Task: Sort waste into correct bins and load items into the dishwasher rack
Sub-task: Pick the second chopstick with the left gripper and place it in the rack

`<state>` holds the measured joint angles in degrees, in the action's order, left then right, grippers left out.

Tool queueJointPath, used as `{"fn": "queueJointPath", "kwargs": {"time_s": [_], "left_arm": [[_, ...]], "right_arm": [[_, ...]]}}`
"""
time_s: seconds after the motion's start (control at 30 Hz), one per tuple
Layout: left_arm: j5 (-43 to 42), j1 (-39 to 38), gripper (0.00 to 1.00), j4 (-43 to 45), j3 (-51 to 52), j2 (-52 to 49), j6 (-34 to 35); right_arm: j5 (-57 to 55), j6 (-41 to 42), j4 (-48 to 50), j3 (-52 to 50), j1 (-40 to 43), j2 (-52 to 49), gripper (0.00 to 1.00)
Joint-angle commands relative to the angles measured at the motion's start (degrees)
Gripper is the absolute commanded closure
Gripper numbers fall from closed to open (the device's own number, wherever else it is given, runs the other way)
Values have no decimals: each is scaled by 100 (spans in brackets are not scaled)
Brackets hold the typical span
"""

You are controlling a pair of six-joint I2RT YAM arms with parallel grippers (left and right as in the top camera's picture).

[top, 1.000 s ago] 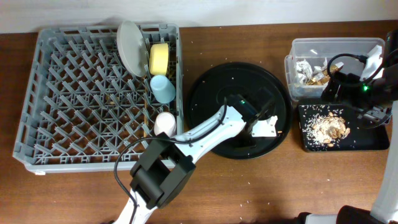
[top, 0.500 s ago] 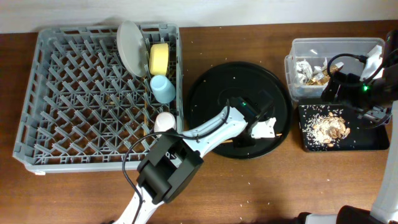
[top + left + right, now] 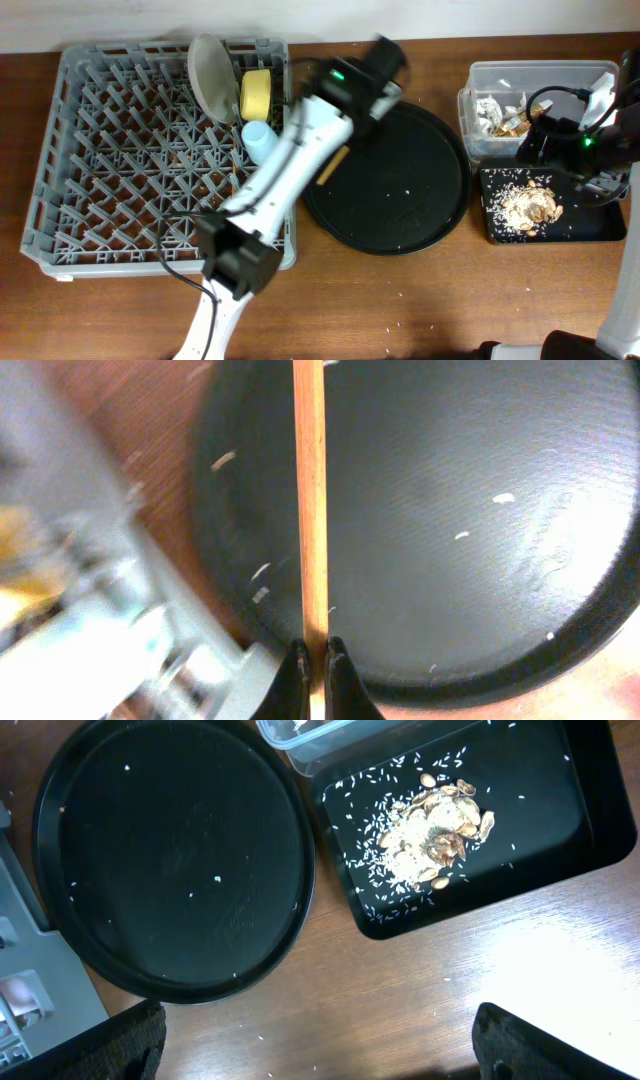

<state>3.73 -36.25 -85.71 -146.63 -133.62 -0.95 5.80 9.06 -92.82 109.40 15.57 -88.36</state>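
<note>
Plainly, the left tool pinches a chopstick — long axis straight ahead, over the round tray.

We see a brown wooden table carrying the grey dishwasher rack at left, a round black tray mid-table, and the clear tub touching the shallow black tray at right, with pale grains scattered on the wood.

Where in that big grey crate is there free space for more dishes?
The rack is bare across its left and middle, out to its walls. Its top right corner is crowded: plate, yellow bowl, blue cup, with the left arm above.
</note>
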Motion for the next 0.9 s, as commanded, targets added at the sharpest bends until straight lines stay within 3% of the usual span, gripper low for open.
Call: {"fn": "queueJointPath", "kwargs": {"time_s": [0.0,0.17,0.3,0.4,0.6,0.8,0.83,0.87], "left_arm": [[240,551,100,-1082,-894,68,573],[109,1215,100,-1102,-671,1036,671],[236,2135,100,-1099,1145,2048,1399],[232,2566,100,-640,2455,2098,1530],[420,2632,100,942,4540,2098,1416],[940,2632,100,1589,5414,2098,1416],[940,2632,96,1600,5414,2098,1414],[940,2632,74,1611,5414,2098,1414]], "right_arm": [[-70,22,4,66,22,-13,2],[-70,24,2,66,22,-13,2],[-70,24,4,66,22,-13,2],[-70,22,4,66,22,-13,2],[-70,22,2,66,22,-13,2],[-70,24,4,63,22,-13,2],[-70,24,4,66,22,-13,2],[-70,22,4,66,22,-13,1]]}}
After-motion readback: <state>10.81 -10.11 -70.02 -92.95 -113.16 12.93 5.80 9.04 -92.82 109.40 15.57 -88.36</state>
